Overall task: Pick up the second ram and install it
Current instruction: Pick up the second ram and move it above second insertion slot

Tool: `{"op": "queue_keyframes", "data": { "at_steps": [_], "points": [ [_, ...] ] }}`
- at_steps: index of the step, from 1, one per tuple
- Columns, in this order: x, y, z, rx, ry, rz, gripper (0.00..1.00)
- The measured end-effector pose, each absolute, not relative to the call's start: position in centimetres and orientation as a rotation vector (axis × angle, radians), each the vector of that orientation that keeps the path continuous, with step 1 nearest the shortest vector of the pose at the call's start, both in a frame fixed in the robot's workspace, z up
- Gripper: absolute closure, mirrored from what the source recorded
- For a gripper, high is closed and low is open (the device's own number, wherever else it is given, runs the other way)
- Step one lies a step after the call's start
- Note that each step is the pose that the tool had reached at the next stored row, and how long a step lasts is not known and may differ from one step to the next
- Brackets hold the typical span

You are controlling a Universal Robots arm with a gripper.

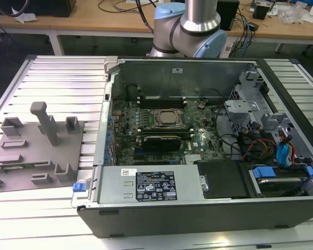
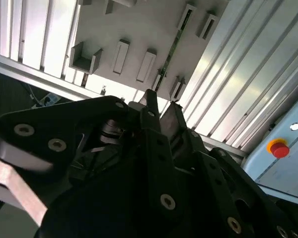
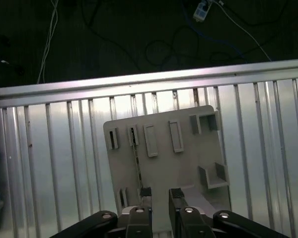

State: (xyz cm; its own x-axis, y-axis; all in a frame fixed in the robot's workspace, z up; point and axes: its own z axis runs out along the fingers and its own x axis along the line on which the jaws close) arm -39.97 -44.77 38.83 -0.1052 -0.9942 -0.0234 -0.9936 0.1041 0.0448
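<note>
Grey fixture plate (image 3: 188,163): second ram (image 3: 137,161) standing on edge beneath gripper (image 3: 160,194), apart.

The second ram (image 3: 137,163), a thin green stick, stands on edge in the grey fixture plate (image 3: 185,166).

Nothing can be read; the black label (image 1: 155,186) on the power supply (image 1: 115,188) bears print too small.

Exterior view: stood off the arm, looked down at a slant across the open computer case (image 1: 198,156); fixture plate (image 1: 41,156) lay at the exterior view's left. First wrist view: faced straight down on that plate (image 3: 188,163) from well above. Second wrist view: sat close behind the gripper (image 2: 162,101), slanted. All three shared the plate and the slatted table (image 1: 57,78).
</note>
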Motion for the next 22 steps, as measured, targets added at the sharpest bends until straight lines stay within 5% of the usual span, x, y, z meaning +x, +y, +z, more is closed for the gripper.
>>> {"op": "queue_keyframes", "data": {
  "at_steps": [2,22],
  "points": [
    [-40.0,-44.8,38.8,2.093,-2.325,-0.077,0.64],
    [-40.0,-44.8,37.0,2.092,-2.325,-0.077,0.64]
  ]
}}
